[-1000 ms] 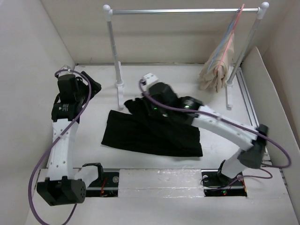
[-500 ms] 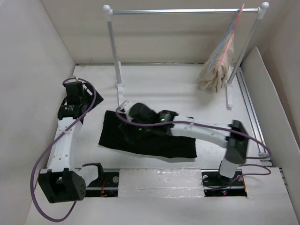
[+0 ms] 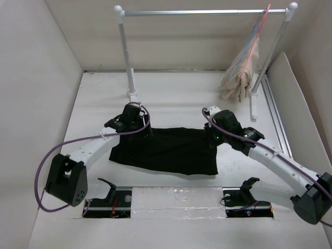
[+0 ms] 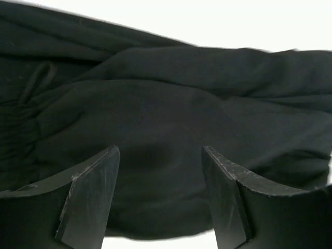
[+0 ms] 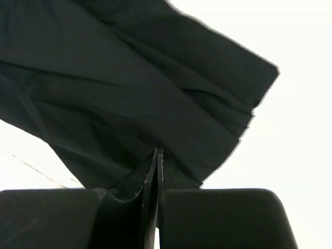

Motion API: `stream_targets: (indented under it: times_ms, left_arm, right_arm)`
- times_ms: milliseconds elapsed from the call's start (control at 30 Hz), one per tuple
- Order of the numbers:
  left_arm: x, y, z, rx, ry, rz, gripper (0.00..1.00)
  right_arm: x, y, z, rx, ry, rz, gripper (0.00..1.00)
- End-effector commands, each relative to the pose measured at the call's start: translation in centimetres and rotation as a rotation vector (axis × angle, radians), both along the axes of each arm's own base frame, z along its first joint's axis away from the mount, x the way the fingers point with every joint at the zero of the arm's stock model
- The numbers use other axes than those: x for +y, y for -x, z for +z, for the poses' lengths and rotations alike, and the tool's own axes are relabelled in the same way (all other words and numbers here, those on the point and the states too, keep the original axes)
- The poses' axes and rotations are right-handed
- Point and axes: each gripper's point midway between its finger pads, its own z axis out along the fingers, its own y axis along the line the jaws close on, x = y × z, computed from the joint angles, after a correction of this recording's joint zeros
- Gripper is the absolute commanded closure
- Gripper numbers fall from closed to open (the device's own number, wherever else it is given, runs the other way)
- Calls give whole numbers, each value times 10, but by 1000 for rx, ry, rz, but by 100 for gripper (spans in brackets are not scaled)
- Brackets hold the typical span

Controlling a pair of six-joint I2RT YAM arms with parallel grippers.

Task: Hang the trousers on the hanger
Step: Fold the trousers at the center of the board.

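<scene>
The left tool reaches over the upper left corner of the trousers. In the left wrist view its two fingers stand apart over the dark cloth, with nothing pinched between them. A gathered, wrinkled band of the fabric lies off to the left of that view.

The trousers lie flat on the white counter between the two arms, spread wide from left to right (plain black all over, with a few soft folds). The right tool hovers above their right edge. Seen from the right wrist, its jaws are pressed together on nothing, above the black cloth.

At the back stands a clothes rail on two white posts. Near its right end hangs the thin light-blue hanger, just beside a pink hanger. A beige garment hangs below them, well apart from the trousers.
</scene>
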Motion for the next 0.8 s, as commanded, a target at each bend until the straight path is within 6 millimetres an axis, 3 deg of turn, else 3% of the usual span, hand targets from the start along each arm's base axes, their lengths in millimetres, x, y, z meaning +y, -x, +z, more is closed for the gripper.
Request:
stream_targets:
  times_ms: [0,33,67,100,133,200,233,367,433,567,600,667,700,733,767]
  left_arm:
    - [-1,-3,-29,31,-3,11,40]
    - [12,-6,-48,72,-37,57,40]
    - [12,-5,-55,93,-47,58,40]
    - [18,-6,-63,116,-55,76,39]
    - [22,-5,-72,146,-50,91,39]
    - [40,-10,-86,177,-55,168,39]
    - [50,-11,-90,184,-63,218,39]
    - [91,-20,-82,163,-31,422,38]
    - [109,-19,-77,151,-17,494,37]
    - [106,-32,-29,11,43,491,35]
    - [104,-36,-18,-16,58,476,34]
    - [92,-49,17,-88,88,431,34]
    - [87,-53,28,-114,87,405,34]
    - [76,-59,51,-159,104,367,34]
    - [70,-61,61,-180,114,347,34]
  right_arm:
    - [4,-17,84,-176,-141,55,94]
    - [-3,-24,107,-220,-118,41,86]
    - [-6,-19,101,-194,-100,42,86]
    - [-16,-27,108,-212,-74,-7,77]
    - [-21,-32,111,-210,-59,-31,74]
    - [-25,-30,92,-156,-38,-39,66]
    - [-27,-25,62,-94,-16,-33,64]
    - [-22,-13,0,15,-48,-34,65]
    - [-18,-8,-4,24,-51,-33,66]
    - [-8,-20,56,-90,-79,-15,61]
    - [-1,-32,102,-173,-128,-7,55]
    - [-1,-43,145,-249,-148,-10,49]
    - [1,-56,186,-328,-185,-23,45]
    - [-3,-65,204,-369,-188,-35,43]
    - [-8,-76,222,-409,-202,-63,43]
